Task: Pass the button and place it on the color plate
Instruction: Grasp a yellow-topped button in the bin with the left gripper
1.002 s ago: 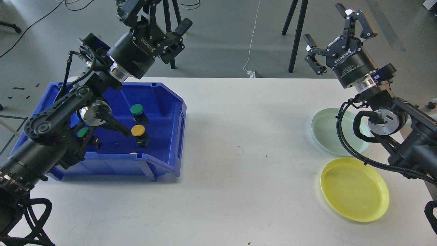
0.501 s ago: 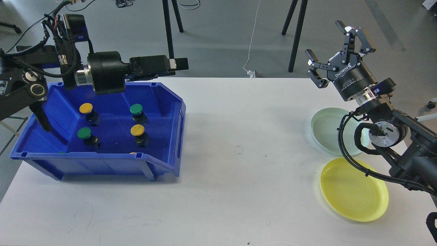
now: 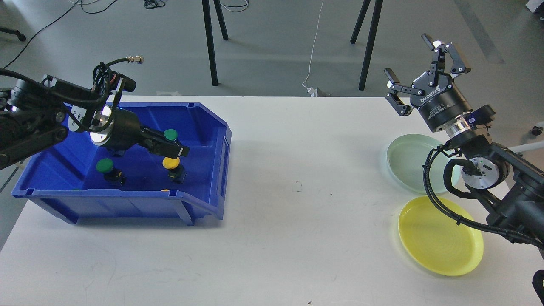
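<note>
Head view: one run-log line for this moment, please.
left claw: in blue bin, above yellow button | right claw: open, raised, empty | yellow plate: empty

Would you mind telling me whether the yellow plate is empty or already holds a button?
Empty: the yellow plate shows only its bare surface, with no button on it.

Beyond my white table (image 3: pixel 297 221) I see a grey floor (image 3: pixel 272 46), black tripod legs (image 3: pixel 210 42), a thin white cable (image 3: pixel 316 42) and black cables (image 3: pixel 91 3).
</note>
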Controlling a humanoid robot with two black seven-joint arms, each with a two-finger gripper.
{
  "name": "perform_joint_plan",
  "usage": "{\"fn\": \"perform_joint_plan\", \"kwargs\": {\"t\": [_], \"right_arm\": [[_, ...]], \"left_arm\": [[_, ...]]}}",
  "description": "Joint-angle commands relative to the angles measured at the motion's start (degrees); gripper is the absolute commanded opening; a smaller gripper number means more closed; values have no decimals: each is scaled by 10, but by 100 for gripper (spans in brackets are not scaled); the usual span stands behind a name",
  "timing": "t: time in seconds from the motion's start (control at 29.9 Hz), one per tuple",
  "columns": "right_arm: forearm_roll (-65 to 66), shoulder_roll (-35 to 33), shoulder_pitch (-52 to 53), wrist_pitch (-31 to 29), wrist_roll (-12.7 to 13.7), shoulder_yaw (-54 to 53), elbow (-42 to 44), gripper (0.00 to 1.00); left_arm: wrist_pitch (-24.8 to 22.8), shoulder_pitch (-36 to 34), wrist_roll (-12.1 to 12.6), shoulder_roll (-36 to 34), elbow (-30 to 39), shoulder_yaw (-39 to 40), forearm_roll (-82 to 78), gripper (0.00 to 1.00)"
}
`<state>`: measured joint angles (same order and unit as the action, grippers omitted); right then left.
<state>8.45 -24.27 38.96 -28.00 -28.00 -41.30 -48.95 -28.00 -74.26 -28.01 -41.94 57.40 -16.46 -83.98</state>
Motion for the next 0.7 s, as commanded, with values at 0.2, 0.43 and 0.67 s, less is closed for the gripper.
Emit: {"fn": "perform_joint_plan", "kwargs": {"t": [0.2, 0.43, 0.67], "right_arm": [[0, 0, -11, 0, 0, 0, 0, 99], [0, -1, -13, 0, 0, -1, 0, 99], [0, -1, -17, 0, 0, -7, -1, 99]], "left_arm": [[0, 39, 0, 29, -47, 0, -23, 100], [0, 40, 0, 30, -47, 2, -23, 100], [0, 53, 0, 39, -49, 6, -22, 98]]}}
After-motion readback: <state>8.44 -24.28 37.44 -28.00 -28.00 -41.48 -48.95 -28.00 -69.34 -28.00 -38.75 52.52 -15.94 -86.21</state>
